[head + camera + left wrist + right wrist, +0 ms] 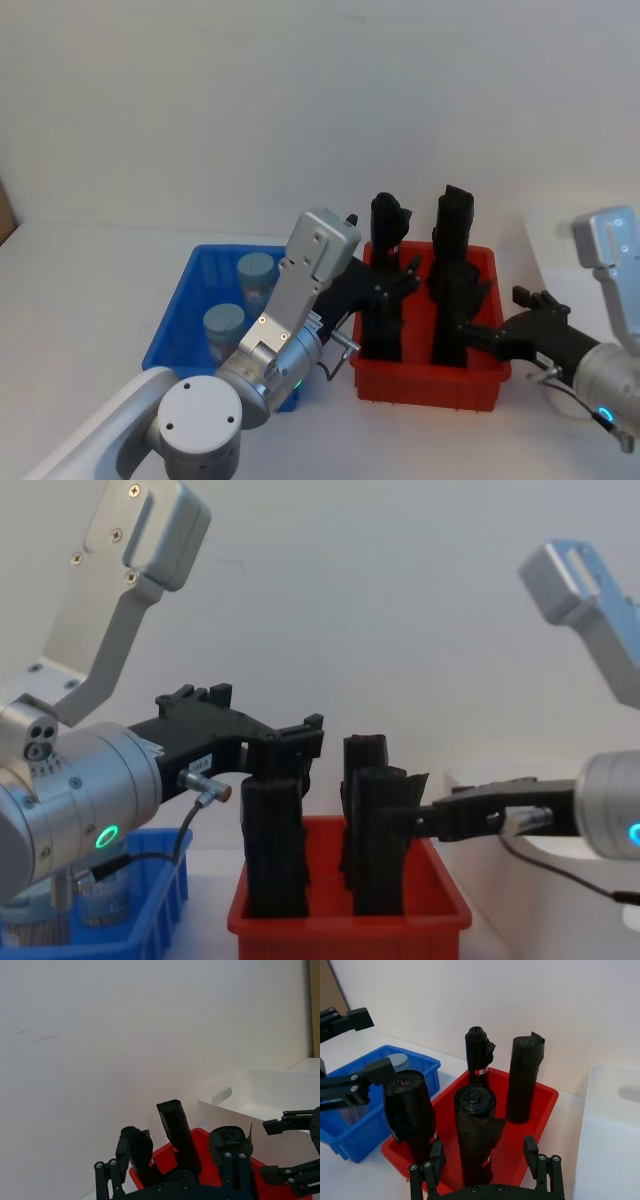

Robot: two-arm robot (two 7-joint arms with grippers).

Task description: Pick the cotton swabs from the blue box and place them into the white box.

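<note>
Two cotton swabs [254,272] tubs sit in the blue box [178,312]. My left claw [400,282], tips apart, hangs over black rolls [455,270] in the red bin [430,385]; right claw [497,318], also apart, beside them. White box [612,1125] just beside the bin.

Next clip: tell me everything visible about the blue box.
The blue box is a bright blue, plastic-looking open-top bin with a rim and sloped walls, sitting level on the white table, left of the red bin. Two cotton swab tubs stand upright inside. The left arm crosses above its right side, hiding the gap between the bins; the open left claw hangs over the red bin.
</note>
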